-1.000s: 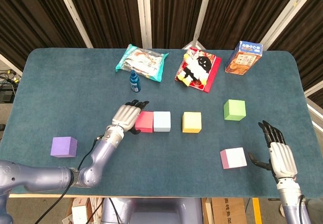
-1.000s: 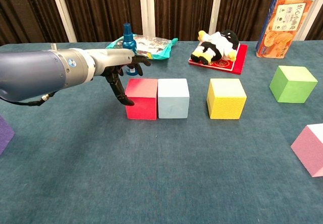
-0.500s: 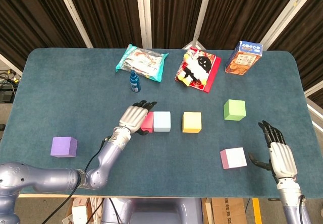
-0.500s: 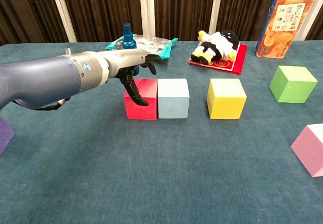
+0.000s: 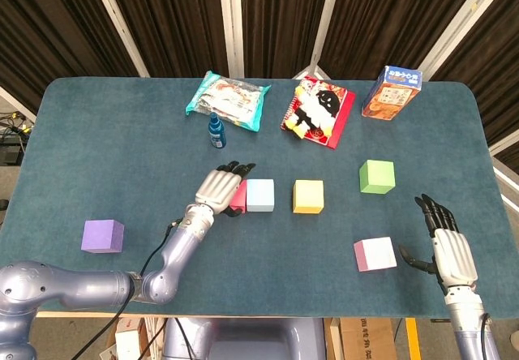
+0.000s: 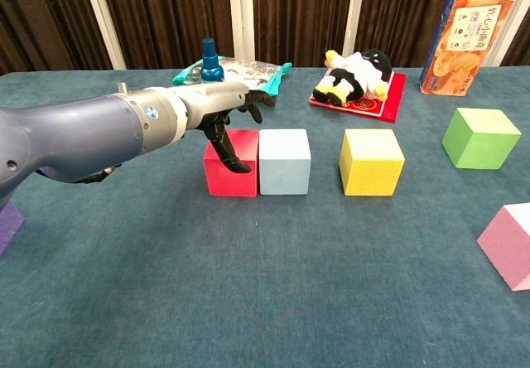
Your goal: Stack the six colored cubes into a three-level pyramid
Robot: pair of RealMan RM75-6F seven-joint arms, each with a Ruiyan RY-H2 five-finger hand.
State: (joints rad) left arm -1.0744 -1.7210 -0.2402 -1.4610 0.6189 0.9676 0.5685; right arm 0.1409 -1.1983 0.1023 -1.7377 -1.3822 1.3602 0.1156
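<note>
Sliding further over the red cube (image 6: 231, 165) since a second ago, the left robot hand (image 5: 220, 188) drapes spread fingers on it, gripping nothing; the red cube already sits flush against the light blue cube (image 6: 284, 162). Right robot hand (image 5: 448, 247) waits open above the worktop (image 5: 105, 141).

Dark curtains (image 5: 178, 19) with white posts behind teal table (image 5: 97, 149).

- The left hand (image 5: 219, 188) is seen with a silver metal back and black fingers (image 6: 226, 150).
- Its forearm is clad in a glossy grey-blue shell, and a thin black cable is looped beside it.
- The right hand (image 5: 447, 246) is built alike, silver-backed and black-fingered.
</note>
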